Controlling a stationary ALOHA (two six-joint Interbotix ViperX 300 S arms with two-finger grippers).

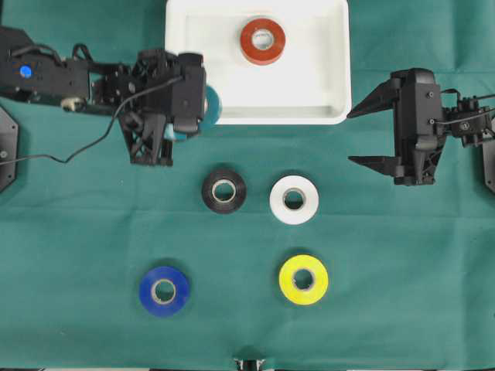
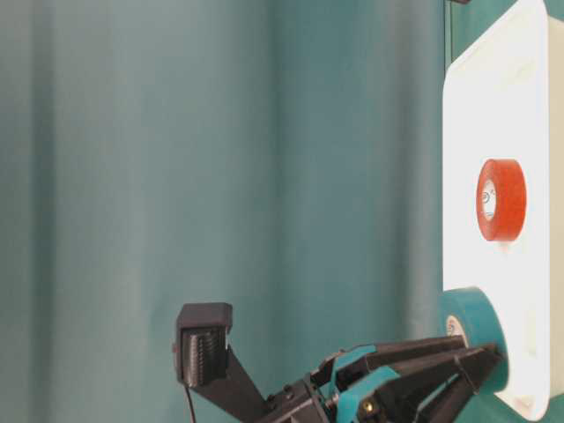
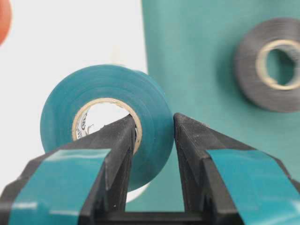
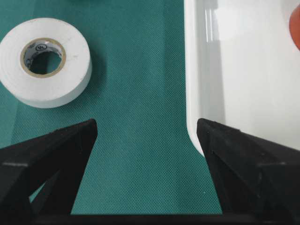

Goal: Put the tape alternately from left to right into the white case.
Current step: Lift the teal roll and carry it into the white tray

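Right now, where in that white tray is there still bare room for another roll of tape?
The white tray holds only the red roll, near its back middle. Both sides and the front strip are bare. The front-left corner is crowded: the left tool holds the teal roll over that rim.

Left arm at the tray's corner
Left gripper (image 1: 203, 104) carries a teal tape roll (image 1: 212, 105) over the white case (image 1: 332, 77) rim
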